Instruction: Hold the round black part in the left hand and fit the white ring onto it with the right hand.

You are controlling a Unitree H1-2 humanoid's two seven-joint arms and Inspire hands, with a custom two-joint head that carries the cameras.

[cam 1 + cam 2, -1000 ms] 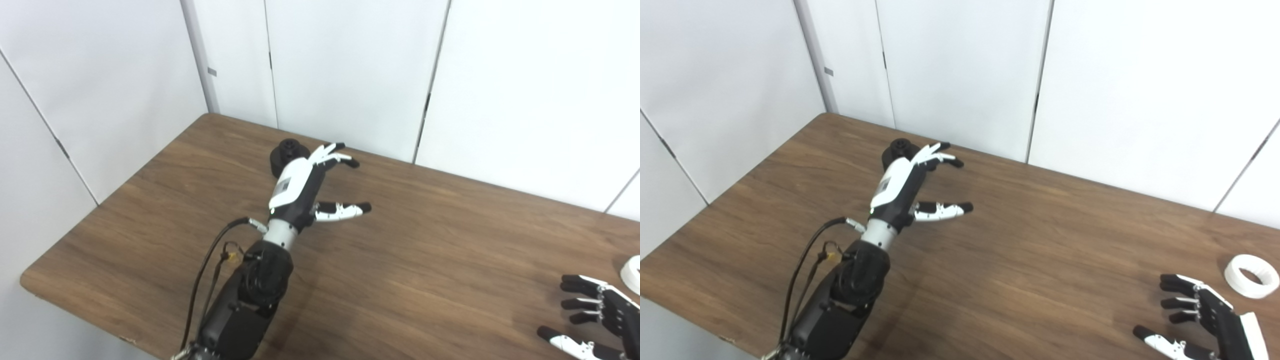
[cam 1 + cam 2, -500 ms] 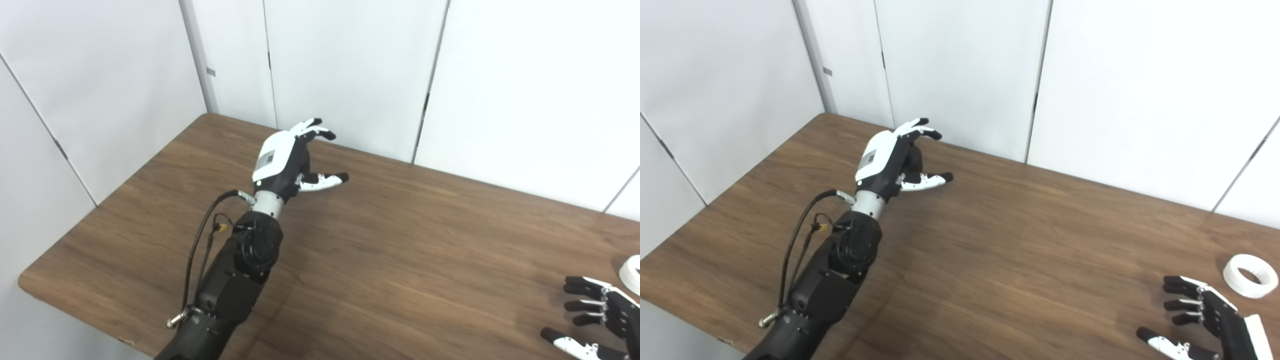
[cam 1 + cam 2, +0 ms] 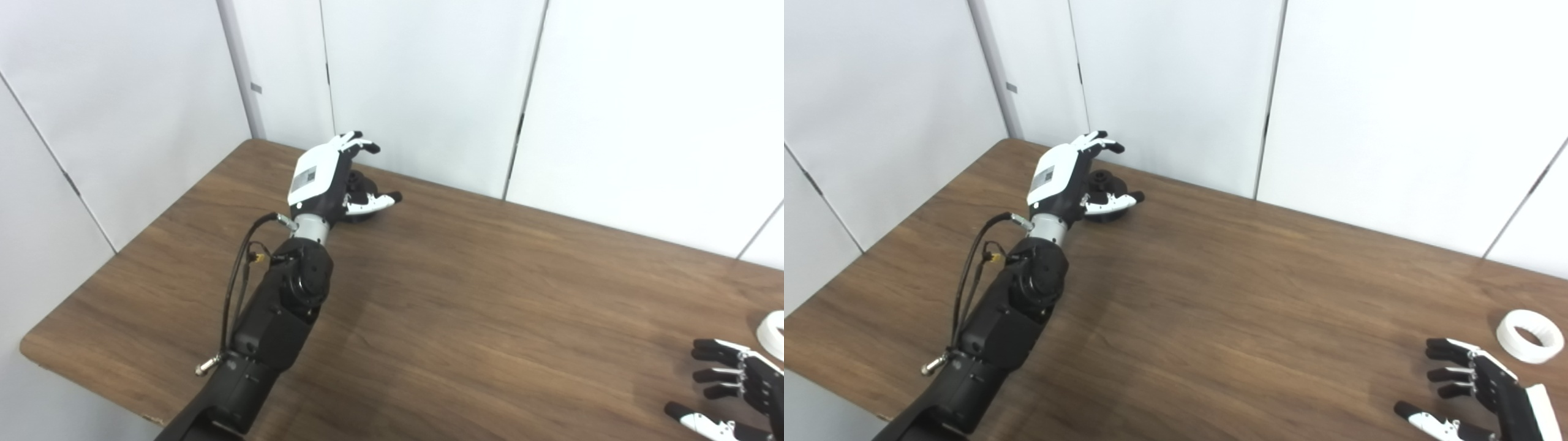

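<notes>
Left eye view. Stretched far over the wooden tabletop (image 3: 465,306) toward its far left corner: the left hand (image 3: 327,180), white back turned up, fingers (image 3: 357,142) spread and arched above the round black part (image 3: 361,187), thumb (image 3: 375,201) reaching across the part's near side. Spread wide, not gripping; contact with the part hard to judge, since palm and thumb hide most of it. Part itself seated on the tabletop close to the far edge, just under the white wall panels (image 3: 429,86). Black cable (image 3: 236,288) looping off the forearm below the wrist. At the near right corner, cut by the picture's edge: the right hand (image 3: 738,392), palm turned toward the left, fingers apart and slightly curled, empty. Just past it, against the right edge, only a sliver of the white ring (image 3: 773,334).

Right eye view. Same scene from a little to the right. Left hand (image 3: 1064,177) cupped over the round black part (image 3: 1104,184); the part's raised top knob visible between the arched fingers (image 3: 1102,142) and the thumb (image 3: 1118,199); hand unclosed, nothing lifted. White ring (image 3: 1531,336) shown whole here, lying flat near the right edge of the tabletop (image 3: 1213,318), well apart from the black part. Right hand (image 3: 1488,392) low at the near right corner, near the ring but not touching it, fingers separated, holding nothing.
</notes>
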